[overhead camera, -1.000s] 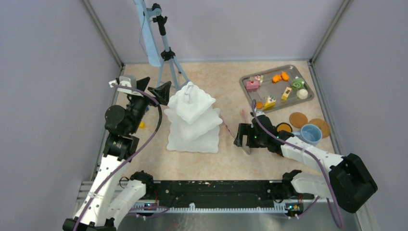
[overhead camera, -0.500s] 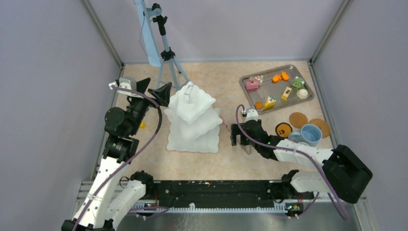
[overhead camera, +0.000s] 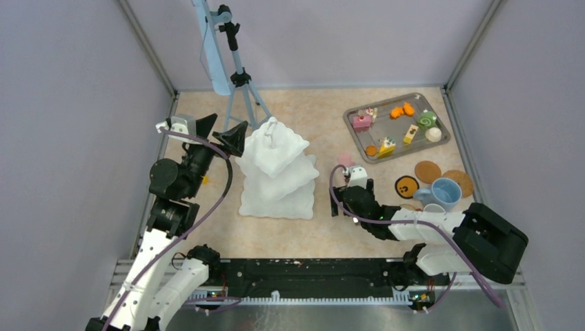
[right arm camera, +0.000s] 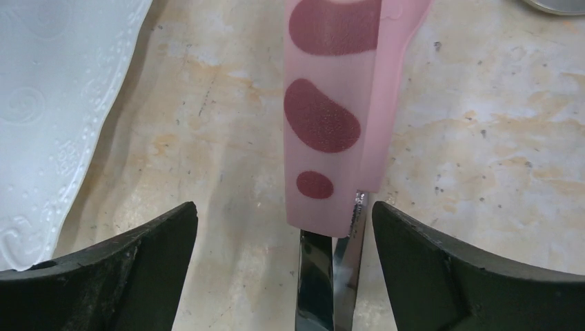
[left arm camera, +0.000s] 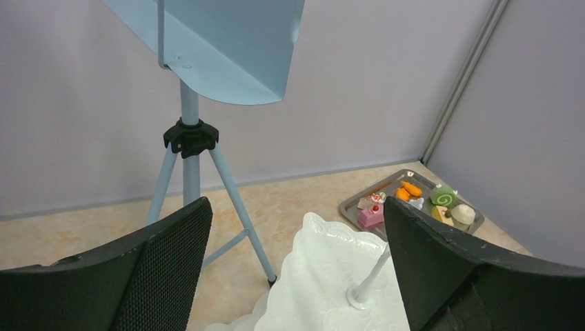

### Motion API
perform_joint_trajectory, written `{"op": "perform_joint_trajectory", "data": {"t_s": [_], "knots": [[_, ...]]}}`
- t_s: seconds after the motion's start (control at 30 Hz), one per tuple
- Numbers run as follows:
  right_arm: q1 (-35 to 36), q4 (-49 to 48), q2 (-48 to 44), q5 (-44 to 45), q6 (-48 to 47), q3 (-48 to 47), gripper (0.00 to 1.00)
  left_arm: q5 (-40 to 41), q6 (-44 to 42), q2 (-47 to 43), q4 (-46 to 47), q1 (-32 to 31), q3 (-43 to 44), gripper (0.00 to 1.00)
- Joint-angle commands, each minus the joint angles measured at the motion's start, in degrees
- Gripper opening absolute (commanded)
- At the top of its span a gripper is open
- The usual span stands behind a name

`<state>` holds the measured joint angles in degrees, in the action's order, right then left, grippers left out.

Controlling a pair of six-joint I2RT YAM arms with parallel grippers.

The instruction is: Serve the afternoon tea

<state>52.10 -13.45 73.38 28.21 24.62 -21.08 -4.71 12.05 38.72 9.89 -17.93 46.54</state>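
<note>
The toy pastries lie in a metal tray [overhead camera: 352, 131] at the back right: a pink cake [overhead camera: 362, 123], orange pieces [overhead camera: 401, 110], a green roll [overhead camera: 428, 118], a cream ball [overhead camera: 433, 134] and a cake slice [overhead camera: 386, 146]. A light-blue mug [overhead camera: 445, 192] stands right of centre. My right gripper [overhead camera: 343, 195] is open and low over the table, its fingers either side of the pink tongs [right arm camera: 331, 124], not touching them. My left gripper [overhead camera: 221, 129] is open and empty, above and left of the white tiered stand [overhead camera: 276, 172]. The left wrist view shows the stand's top plate [left arm camera: 331, 276] and the tray [left arm camera: 359, 207].
Two round brown coasters [overhead camera: 428, 171] and a dark one [overhead camera: 406, 186] lie beside the mug. A blue tripod [overhead camera: 238, 76] stands at the back, behind the stand. Grey walls close in the left, right and back sides.
My right gripper has turned and shifted a little, now straddling the tongs' metal arms; the tongs' pink end now shows beyond it. My left gripper has shifted slightly.
</note>
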Motion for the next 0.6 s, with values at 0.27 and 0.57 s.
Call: {"op": "perform_joint_trajectory", "data": {"t_s": [0.27,0.57], "knots": [[0.6,6.9,-13.6,7.0,7.2,0.2,0.98,-0.7,0.8,-1.3,2.5,-1.5,-0.5,0.99],[0.6,6.2,-14.3,2.5,6.3,2.0,0.98,-1.2,1.0,-1.4,2.5,-1.8,-0.5,0.99]]}}
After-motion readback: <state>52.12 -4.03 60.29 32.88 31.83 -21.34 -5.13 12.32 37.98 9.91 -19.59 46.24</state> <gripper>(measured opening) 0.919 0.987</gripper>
